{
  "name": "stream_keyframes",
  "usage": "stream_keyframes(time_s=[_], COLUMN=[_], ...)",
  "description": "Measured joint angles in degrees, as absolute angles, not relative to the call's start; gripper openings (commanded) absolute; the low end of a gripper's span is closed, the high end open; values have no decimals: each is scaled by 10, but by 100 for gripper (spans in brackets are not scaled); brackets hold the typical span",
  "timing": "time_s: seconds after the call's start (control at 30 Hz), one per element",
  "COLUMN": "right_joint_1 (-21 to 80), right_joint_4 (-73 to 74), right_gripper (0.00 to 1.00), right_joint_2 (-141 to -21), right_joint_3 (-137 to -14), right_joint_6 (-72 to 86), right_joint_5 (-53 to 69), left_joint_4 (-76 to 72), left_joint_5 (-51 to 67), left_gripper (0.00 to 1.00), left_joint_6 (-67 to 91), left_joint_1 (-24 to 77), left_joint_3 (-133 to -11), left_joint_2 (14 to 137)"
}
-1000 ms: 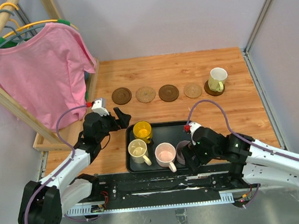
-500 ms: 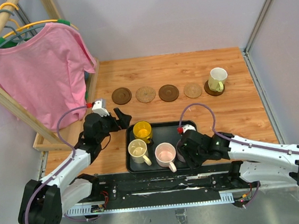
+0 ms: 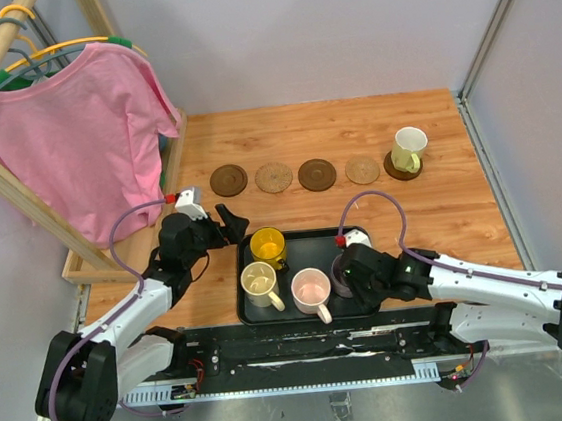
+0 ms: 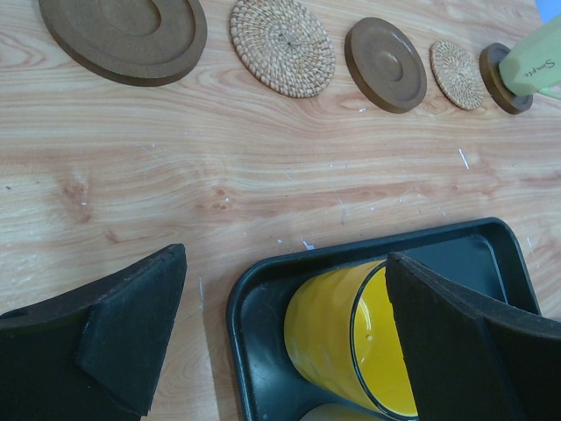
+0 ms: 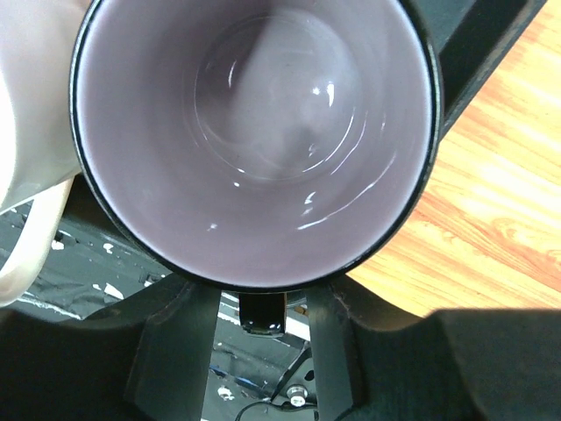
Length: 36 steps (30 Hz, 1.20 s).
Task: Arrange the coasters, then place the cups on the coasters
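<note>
Four bare coasters lie in a row across the table: dark (image 3: 229, 181), woven tan (image 3: 274, 177), dark (image 3: 317, 174), tan (image 3: 362, 171). A pale yellow-green cup (image 3: 409, 147) stands on a further dark coaster (image 3: 393, 170) at the row's right end. The black tray (image 3: 309, 235) holds the yellow cup (image 3: 267, 244), cream cup (image 3: 259, 281), pink cup (image 3: 312, 290) and purple-grey cup (image 5: 254, 132). My right gripper (image 5: 263, 298) reaches down at the purple-grey cup, its fingers either side of the handle (image 5: 263, 314) with small gaps. My left gripper (image 4: 289, 324) hangs wide open over the tray's far-left corner, beside the yellow cup (image 4: 342, 342).
A pink shirt (image 3: 71, 122) hangs on a wooden rack (image 3: 116, 263) at the left table edge, close to my left arm. Grey walls close off the back and right. A metal rail (image 3: 305, 344) runs along the near edge in front of the tray.
My right gripper has shifted left over the purple-grey cup and its jaws have narrowed around the handle. The left arm has stayed put.
</note>
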State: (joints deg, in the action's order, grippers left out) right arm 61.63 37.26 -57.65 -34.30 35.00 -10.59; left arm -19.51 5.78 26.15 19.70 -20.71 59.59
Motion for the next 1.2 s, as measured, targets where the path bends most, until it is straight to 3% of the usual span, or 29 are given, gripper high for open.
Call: stream_keyframes(time_s=[0.47,0.77,0.9,1.03,1.1,1.13,1.2], right_joint_1=[616,616,616,616,616,616,616], right_joint_4=[355,344,339,336,333,331,328], right_gripper=[34,40,39,27,6,1,1], right_joint_2=[-580,-601,-602,-603,-603,-603,-603], right_joint_3=[-340,-339,-334,-329,-328,-328,-327], right_joint_6=[362,362,362,362,362,362,365], right_joint_5=[-143,-147,-148,-149,-149,-150,-153], left_joint_4=[-197,-198,-201,-203,-204,-205,-205], left_joint_5=[61,60,60,60,60,60,60], left_gripper=[100,100,100,100,100,100,100], left_joint_6=[262,262,262,262,262,262,262], left_joint_1=[197,197,197,197,197,197,197], left_joint_3=[-206,-204,-201,-199,-198,-198,-198], left_joint_2=[596,596,598,599,599,599,600])
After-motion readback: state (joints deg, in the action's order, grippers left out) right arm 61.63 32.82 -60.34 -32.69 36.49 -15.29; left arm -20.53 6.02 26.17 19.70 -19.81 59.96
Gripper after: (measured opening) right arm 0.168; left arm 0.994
